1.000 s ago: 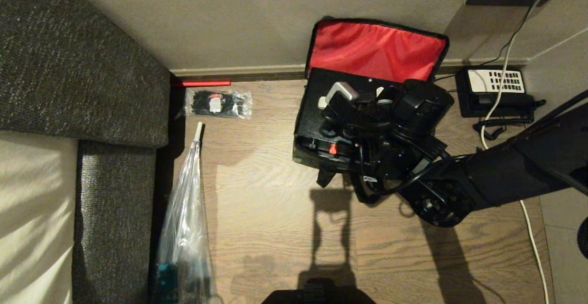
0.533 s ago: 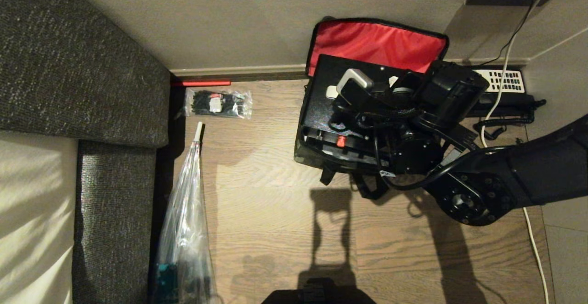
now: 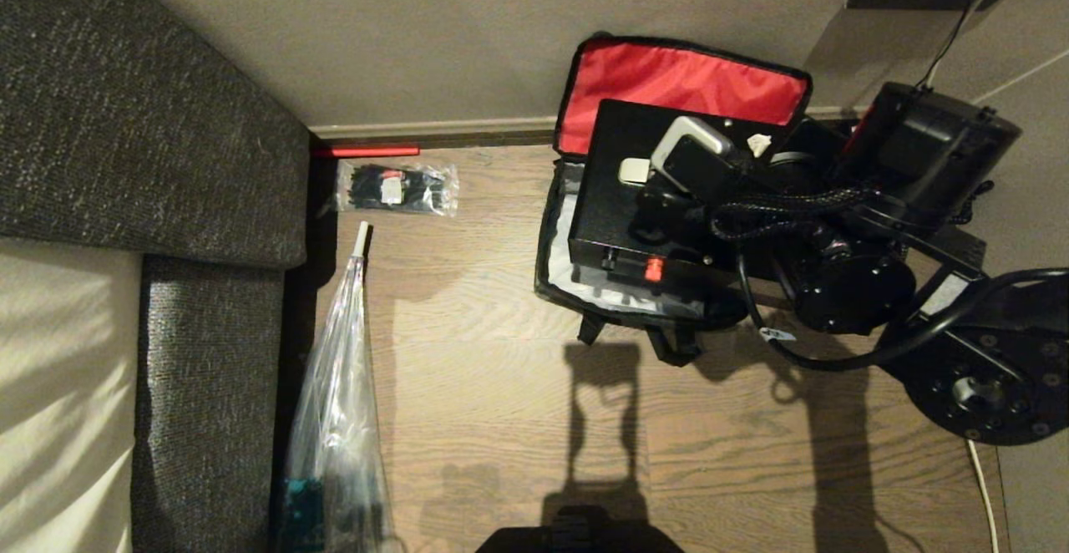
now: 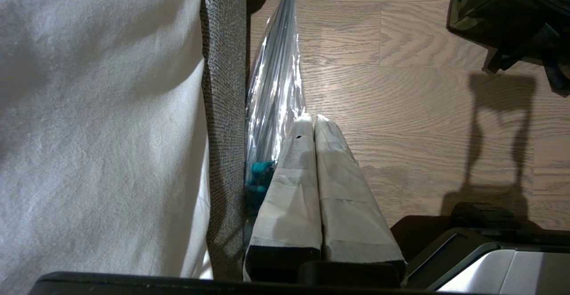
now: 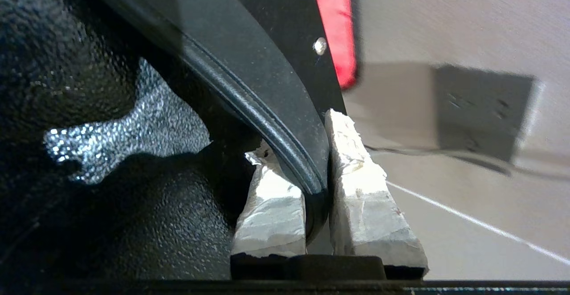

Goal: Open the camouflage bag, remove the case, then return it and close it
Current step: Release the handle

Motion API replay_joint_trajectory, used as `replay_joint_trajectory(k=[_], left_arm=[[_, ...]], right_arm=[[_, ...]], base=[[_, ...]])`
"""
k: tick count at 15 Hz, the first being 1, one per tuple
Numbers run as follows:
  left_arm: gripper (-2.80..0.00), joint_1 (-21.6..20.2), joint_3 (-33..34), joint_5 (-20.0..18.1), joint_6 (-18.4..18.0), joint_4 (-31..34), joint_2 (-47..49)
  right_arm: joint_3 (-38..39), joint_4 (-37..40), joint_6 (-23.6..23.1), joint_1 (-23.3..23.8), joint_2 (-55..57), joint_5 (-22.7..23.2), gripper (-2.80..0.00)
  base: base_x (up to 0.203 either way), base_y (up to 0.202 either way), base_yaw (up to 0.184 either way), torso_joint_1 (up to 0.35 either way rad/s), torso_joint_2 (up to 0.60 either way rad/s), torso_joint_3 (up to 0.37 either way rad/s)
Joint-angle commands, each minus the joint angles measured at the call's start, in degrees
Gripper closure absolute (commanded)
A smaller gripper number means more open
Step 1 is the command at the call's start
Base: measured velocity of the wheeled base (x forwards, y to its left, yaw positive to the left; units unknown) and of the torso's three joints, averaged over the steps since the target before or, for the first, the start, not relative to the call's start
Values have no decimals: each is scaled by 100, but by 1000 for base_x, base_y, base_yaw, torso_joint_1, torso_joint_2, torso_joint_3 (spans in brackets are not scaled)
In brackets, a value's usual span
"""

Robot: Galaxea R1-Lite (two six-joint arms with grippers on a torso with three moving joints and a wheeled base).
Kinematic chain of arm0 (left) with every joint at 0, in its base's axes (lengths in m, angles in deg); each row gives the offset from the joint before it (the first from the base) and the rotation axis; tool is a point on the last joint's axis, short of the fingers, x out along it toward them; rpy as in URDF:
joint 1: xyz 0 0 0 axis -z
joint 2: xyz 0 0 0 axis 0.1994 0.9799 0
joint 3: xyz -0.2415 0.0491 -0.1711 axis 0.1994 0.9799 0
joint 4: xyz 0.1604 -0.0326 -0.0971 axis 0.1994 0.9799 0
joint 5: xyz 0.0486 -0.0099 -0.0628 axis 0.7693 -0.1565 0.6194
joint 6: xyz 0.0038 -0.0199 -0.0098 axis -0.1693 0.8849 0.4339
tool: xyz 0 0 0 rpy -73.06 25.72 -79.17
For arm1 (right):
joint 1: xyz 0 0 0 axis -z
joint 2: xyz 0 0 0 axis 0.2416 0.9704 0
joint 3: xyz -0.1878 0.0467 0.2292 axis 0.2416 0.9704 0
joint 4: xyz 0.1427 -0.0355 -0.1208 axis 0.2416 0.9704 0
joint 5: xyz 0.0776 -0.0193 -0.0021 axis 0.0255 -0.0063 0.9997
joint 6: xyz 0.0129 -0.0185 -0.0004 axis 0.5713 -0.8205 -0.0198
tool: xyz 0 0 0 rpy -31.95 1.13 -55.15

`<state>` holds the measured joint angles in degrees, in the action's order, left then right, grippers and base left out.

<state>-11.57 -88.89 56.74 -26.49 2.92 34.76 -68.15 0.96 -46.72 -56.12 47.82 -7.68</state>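
Black case (image 3: 614, 202) half hidden behind right gripper (image 5: 311, 170).

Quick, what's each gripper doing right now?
Left gripper: shut, empty, idle over the floor.
Right gripper: shut on the case's handle, lifting it out of the camouflage bag.

Wood-plank floor (image 3: 501, 386), warm light, long shadows across it. Pale wall (image 3: 434, 35) at the far side, with a baseboard (image 3: 434, 129) along its foot. A short red strip (image 3: 365, 151) lies at the baseboard. Just in front of it, a small clear packet of black ties (image 3: 397, 188). Dark grey textured sofa (image 3: 150, 110) on the left, a cream cushion (image 3: 58, 386) on its seat. A furled umbrella in a clear sleeve (image 3: 338, 403) lies along the sofa's edge, white tip toward the packet. White cable (image 3: 984, 486) trails over the floor at far right.
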Motion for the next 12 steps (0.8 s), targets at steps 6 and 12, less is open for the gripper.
replay_joint_trajectory(k=[6, 12], left_arm=[[0, -1, 1, 0, 0, 0, -6], [0, -1, 1, 6, 0, 0, -4]], right_arm=[[649, -127, -16, 490, -681, -231, 0], [937, -132, 171, 1175, -851, -293, 0]], base=[[0, 0, 0, 0, 0, 0], [0, 0, 0, 0, 0, 0]])
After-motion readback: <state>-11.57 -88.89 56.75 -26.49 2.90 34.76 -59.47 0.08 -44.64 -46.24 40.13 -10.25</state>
